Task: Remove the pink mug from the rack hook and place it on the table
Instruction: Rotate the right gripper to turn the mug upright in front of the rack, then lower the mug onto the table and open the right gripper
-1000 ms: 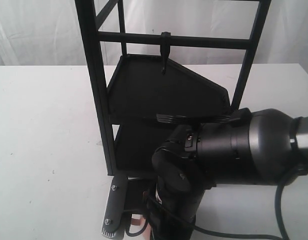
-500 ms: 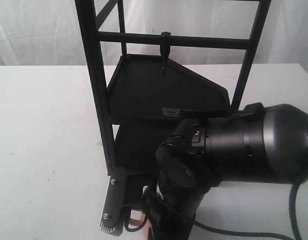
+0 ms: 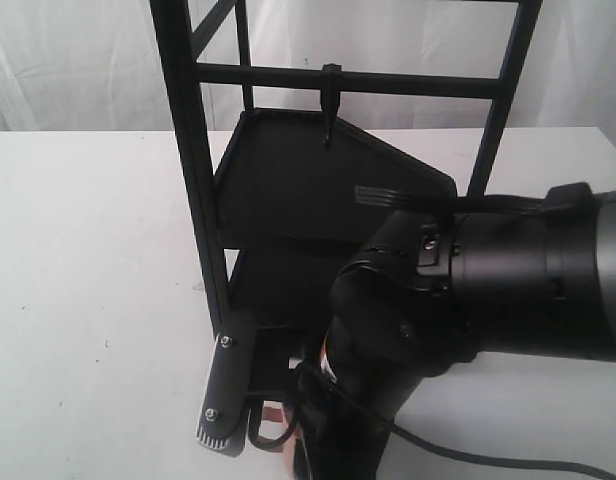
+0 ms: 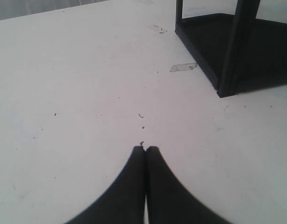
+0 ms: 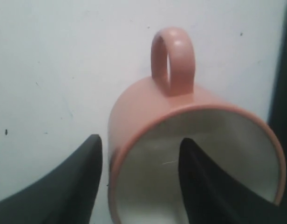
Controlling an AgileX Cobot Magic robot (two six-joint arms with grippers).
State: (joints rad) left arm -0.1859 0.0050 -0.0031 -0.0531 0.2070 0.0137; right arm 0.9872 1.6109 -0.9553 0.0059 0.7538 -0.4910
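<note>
The pink mug (image 5: 148, 107) rests on the white table (image 5: 50, 56), its cream inside facing the right wrist camera and its handle (image 5: 174, 60) pointing away. My right gripper (image 5: 140, 140) is open: one finger stands just outside the mug wall with a thin gap, the other inside the mouth, clear of the wall. In the exterior view only a pink sliver of the mug (image 3: 273, 418) shows beside the right gripper's fingers (image 3: 324, 443), below the arm. The rack hook (image 3: 331, 100) hangs bare from the crossbar. My left gripper (image 4: 145, 148) is shut and empty over the table (image 4: 64, 70).
The black rack (image 3: 193, 180) with its two dark shelves stands right behind the mug; its foot post (image 4: 236, 46) shows in the left wrist view. The big right arm (image 3: 488, 290) hides the table's near right. Small specks and bits of tape lie on the tabletop.
The right arm has swung up and to the right in the exterior view, and its visible finger has risen slightly. The sliver of mug stays low by the rack's foot.
</note>
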